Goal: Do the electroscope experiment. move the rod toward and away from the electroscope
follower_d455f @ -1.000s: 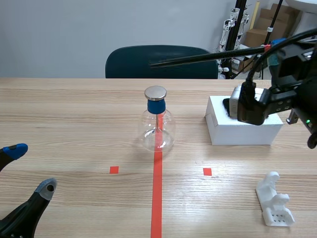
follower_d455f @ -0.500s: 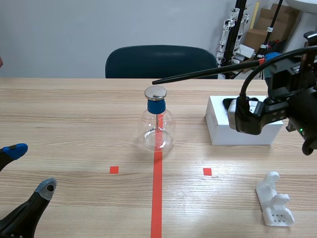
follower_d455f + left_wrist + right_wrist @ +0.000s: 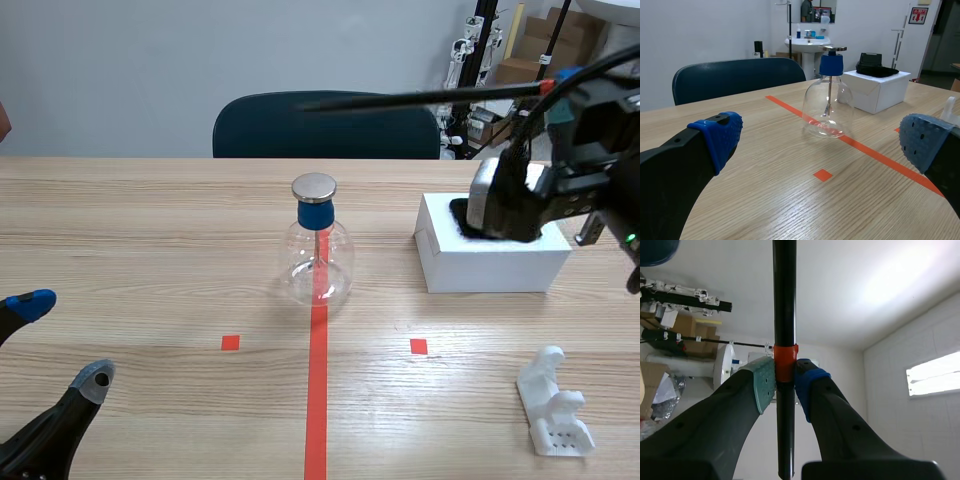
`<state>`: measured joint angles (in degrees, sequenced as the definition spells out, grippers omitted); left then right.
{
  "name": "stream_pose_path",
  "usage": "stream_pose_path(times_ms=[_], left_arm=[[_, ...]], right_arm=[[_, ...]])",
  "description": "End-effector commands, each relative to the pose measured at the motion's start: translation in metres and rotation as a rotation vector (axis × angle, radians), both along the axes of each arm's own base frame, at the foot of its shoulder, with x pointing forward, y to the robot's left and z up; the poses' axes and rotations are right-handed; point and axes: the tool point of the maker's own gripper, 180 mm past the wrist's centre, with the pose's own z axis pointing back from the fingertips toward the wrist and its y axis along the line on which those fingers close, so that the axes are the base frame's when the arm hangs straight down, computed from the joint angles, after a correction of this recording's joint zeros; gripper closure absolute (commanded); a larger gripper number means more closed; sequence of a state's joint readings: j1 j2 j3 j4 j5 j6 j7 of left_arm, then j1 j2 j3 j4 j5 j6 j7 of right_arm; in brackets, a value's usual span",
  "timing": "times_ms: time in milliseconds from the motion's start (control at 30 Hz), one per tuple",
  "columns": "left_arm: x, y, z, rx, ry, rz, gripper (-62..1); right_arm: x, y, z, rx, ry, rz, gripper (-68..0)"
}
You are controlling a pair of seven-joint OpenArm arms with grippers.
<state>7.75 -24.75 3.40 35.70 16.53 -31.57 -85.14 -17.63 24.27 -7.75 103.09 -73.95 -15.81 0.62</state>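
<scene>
ROD: your right gripper is clamped on the rod, tip raised at 12 o'clock over the electroscope, clear of its cap | PROGRESS: rod in hand, passes probably unfinished | AROUND: white box at 3 o'clock, white holder at 5, left gripper spread idle at 8; nothing blocks your sweep.
</scene>
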Motion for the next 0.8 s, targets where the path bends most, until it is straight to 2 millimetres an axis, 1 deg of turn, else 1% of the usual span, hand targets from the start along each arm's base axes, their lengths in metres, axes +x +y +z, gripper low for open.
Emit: stream_pose_path(times_ms=[0, 167, 267, 433, 667, 767], left_arm=[[0.003, 0.001, 0.007, -0.012, -0.031, 0.005, -62.3], [0.003, 0.001, 0.007, -0.012, -0.031, 0.005, -62.3], [0.003, 0.001, 0.007, -0.012, -0.031, 0.005, -62.3], [0.003, 0.001, 0.007, -0.012, -0.031, 0.005, -62.3], [0.003, 0.001, 0.007, -0.012, -0.031, 0.005, -62.3], [0.003, 0.001, 0.007, -0.012, -0.031, 0.005, -62.3]], right_arm=[[-0.006, 0.000, 0.026, 0.021, -0.066, 0.005, -6.8], [-0.031, 0.000, 0.050, 0.127, -0.101, 0.022, -6.8], [-0.046, 0.001, 0.053, 0.184, -0.093, 0.026, -6.8], [-0.074, 0.002, 0.046, 0.249, -0.064, 0.036, -6.8], [-0.110, 0.006, 0.020, 0.289, 0.026, 0.038, -6.8], [-0.122, 0.007, 0.011, 0.295, 0.064, 0.038, -6.8]])
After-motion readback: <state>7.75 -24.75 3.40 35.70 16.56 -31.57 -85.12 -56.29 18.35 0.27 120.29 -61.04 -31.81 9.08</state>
